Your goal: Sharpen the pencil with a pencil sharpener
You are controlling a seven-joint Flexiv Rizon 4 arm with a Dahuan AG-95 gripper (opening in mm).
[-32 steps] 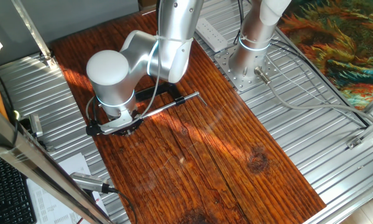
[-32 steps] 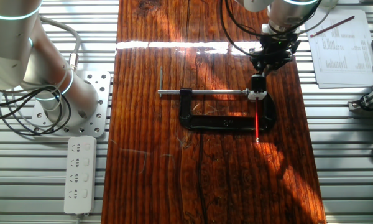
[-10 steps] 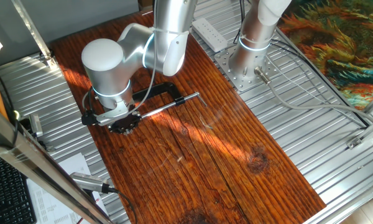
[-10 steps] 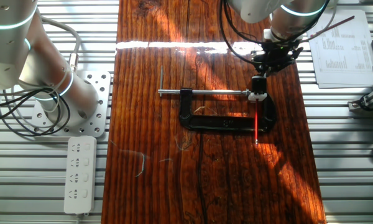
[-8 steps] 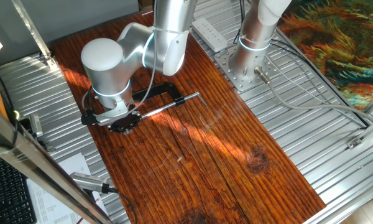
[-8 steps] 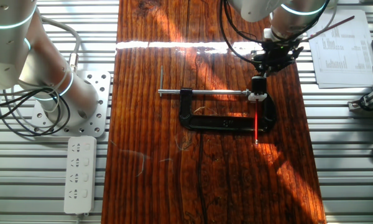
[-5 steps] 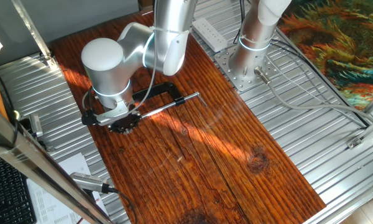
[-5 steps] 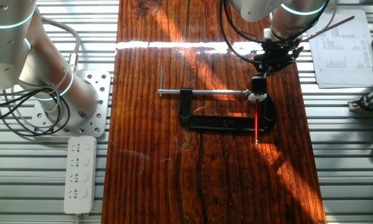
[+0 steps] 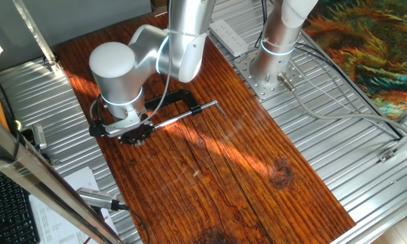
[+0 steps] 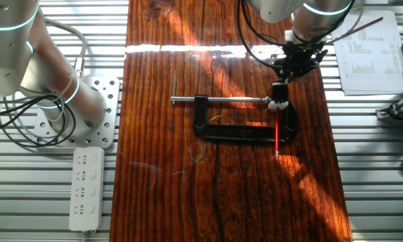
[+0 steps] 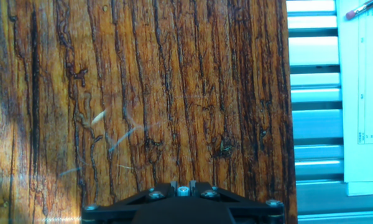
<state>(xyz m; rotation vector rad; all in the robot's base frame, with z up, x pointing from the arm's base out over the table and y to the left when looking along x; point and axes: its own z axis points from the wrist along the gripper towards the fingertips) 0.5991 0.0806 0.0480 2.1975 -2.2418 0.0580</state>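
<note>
The pencil, a thin red stick, lies on the wooden table across the black C-clamp. Its far end points at the pencil sharpener, a small black lump with a pale piece below it, at the end of the clamp's silver rod. My gripper hangs just beyond the sharpener, apart from it, with its jaws together and empty. In the hand view the gripper shows only as a black peak over bare wood. In the one fixed view my arm hides pencil and sharpener.
A second robot arm's base and a white power strip stand left of the table. A printed paper sheet with another pencil lies on the metal slats past the table's right edge.
Nothing has moved over the last second. Since 3.2 s ago my hand has drawn back a little from the sharpener; pencil, sharpener and clamp lie as before.
</note>
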